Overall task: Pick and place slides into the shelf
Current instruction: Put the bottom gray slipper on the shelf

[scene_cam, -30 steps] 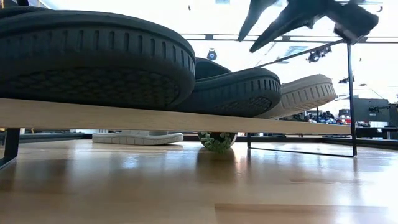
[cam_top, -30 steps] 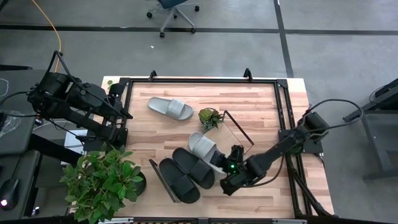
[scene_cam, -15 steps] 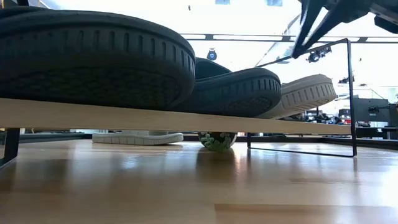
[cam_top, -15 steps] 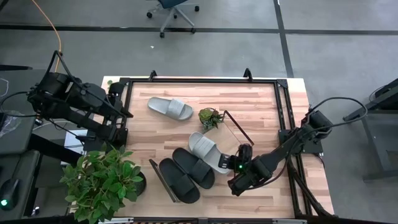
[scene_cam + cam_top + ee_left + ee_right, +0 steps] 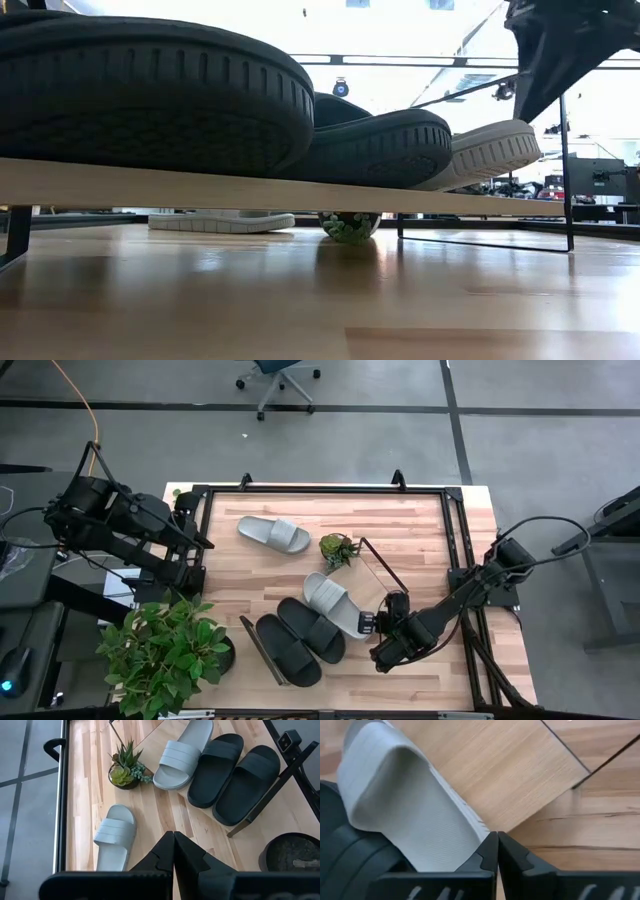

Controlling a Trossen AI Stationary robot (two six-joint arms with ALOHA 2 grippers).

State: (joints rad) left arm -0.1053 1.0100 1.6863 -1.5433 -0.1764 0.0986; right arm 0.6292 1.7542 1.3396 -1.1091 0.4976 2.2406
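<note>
Two black slides (image 5: 300,642) and one grey slide (image 5: 333,606) lie side by side, soles down, on the shelf's light-wood plank (image 5: 372,586). In the low view they show as black soles (image 5: 150,100) and a grey sole (image 5: 490,150) on the plank (image 5: 250,190). The second grey slide (image 5: 273,534) lies flat on the tabletop at the far left. My right gripper (image 5: 372,624) is shut and empty, just off the shelved grey slide's (image 5: 405,805) near end and above it (image 5: 545,60). My left gripper (image 5: 174,836) is shut and empty, raised at the table's left edge (image 5: 196,545).
A small potted succulent (image 5: 337,548) stands on the table between the loose grey slide and the shelf. A big leafy plant (image 5: 165,650) stands at the near left corner. Black rails (image 5: 455,540) frame the tabletop. Bare wood lies at the far right.
My right gripper has drawn back from the shelved grey slide toward the table's right edge, and its fingers, spread in the earlier low views, have shut. The slides have stayed in place on the shelf.
</note>
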